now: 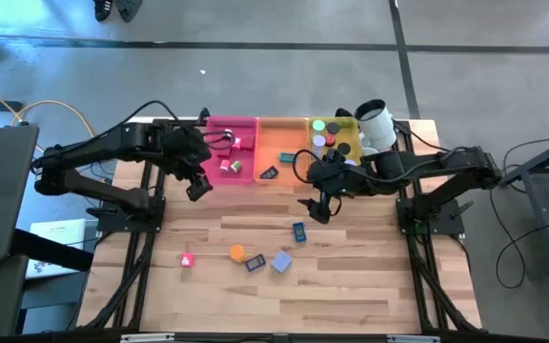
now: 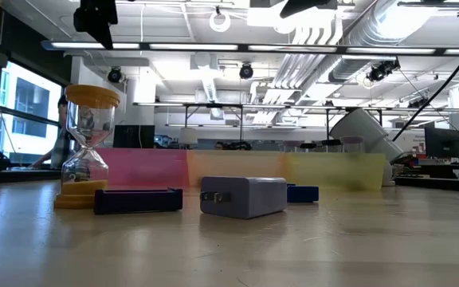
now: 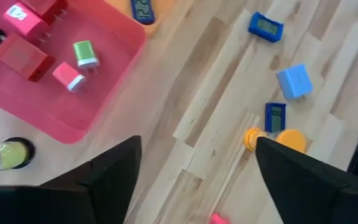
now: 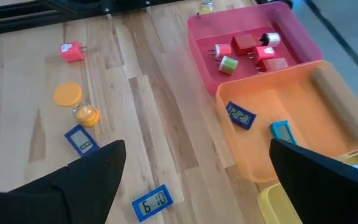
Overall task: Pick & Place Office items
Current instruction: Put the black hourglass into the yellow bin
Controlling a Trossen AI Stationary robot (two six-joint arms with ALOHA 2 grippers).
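Office items lie loose on the wooden table: a pink block (image 1: 188, 259), an orange hourglass (image 1: 237, 252), a dark blue rectangle (image 1: 254, 264), a lavender block (image 1: 281, 262) and a blue rectangle (image 1: 299, 232). The pink tray (image 1: 246, 124) holds red, pink and green blocks (image 3: 84, 53). In the orange tray (image 1: 284, 129) lie two flat blue pieces (image 4: 241, 116). My left gripper (image 1: 198, 187) hangs open above the table just near of the pink tray's front edge, nothing between its fingers (image 3: 114, 180). My right gripper (image 1: 317, 206) hangs open in front of the orange tray, empty.
The yellow tray (image 1: 346, 122) with several round rolls stands right of the orange one. A white cup (image 1: 376, 124) lies tipped at the far right. A small yellow-green piece (image 3: 10, 154) sits on the table beside the pink tray. Bare wood lies along the near edge.
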